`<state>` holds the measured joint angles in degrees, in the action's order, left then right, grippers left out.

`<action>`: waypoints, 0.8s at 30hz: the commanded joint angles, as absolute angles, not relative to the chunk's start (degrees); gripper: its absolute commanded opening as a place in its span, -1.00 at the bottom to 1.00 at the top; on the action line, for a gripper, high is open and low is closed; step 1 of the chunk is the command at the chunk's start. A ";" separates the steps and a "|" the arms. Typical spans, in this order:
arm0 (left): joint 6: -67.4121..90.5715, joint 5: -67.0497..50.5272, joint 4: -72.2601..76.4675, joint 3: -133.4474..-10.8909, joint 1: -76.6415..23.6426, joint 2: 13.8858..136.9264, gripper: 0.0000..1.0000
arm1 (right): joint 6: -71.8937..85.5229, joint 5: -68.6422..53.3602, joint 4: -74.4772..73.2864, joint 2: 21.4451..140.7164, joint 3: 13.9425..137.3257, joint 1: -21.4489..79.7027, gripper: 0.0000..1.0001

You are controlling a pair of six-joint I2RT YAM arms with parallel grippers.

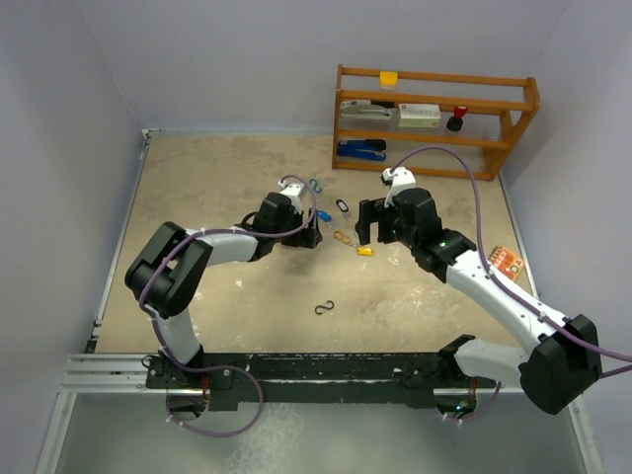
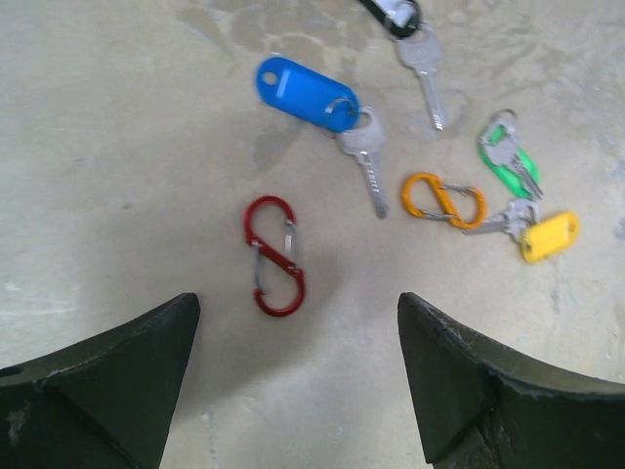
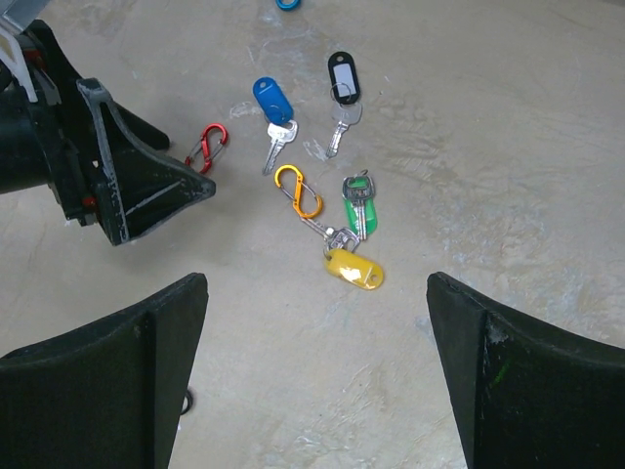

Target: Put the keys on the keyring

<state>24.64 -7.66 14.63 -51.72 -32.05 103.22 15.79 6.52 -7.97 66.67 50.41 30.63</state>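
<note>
Four keys (image 3: 276, 145) lie flat on the surface (image 3: 508, 137), each a small metal key ringed to a plastic tag: blue tag (image 3: 272, 100), black tag (image 3: 341, 75) with a white label, green tag (image 3: 358, 205), yellow tag (image 3: 354, 269).

Right wrist view:
- The cluster sits at 12 o'clock of the right tool (image 3: 317, 313). Its fingers are spread wide, with nothing between them.
- Blue and black run roughly 12–6, tags at 12, blades toward 6–7.
- Green is also near 12–6.
- Yellow runs 10–4. Its key, at its 11, touches the orange hook (image 3: 298, 191). Can't tell if it's looped on.

Left wrist view:
- The red hook (image 2: 273, 256) lies at 12 of the left tool (image 2: 295, 327), which is also wide and holds nothing.
- The keys are toward 1–2.
</note>
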 commanded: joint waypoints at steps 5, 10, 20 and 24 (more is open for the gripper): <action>23.85 4.10 8.16 -54.38 -32.19 102.30 0.44 | 15.02 7.73 -7.67 64.56 50.58 30.59 0.92; 23.49 7.01 8.31 -54.84 -34.12 103.00 0.39 | 14.88 7.91 -7.86 64.51 50.60 30.62 0.93; 23.23 19.42 4.87 -60.38 -41.20 107.31 0.34 | 14.92 8.19 -7.99 64.29 50.36 30.55 0.93; 24.58 22.60 3.42 -62.72 -42.24 109.88 0.20 | 14.77 8.46 -8.14 64.25 50.28 30.58 0.94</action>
<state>24.25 17.19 5.19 -59.57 -41.78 107.85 15.55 6.87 -7.97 65.87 50.37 30.63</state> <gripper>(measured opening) 0.628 0.966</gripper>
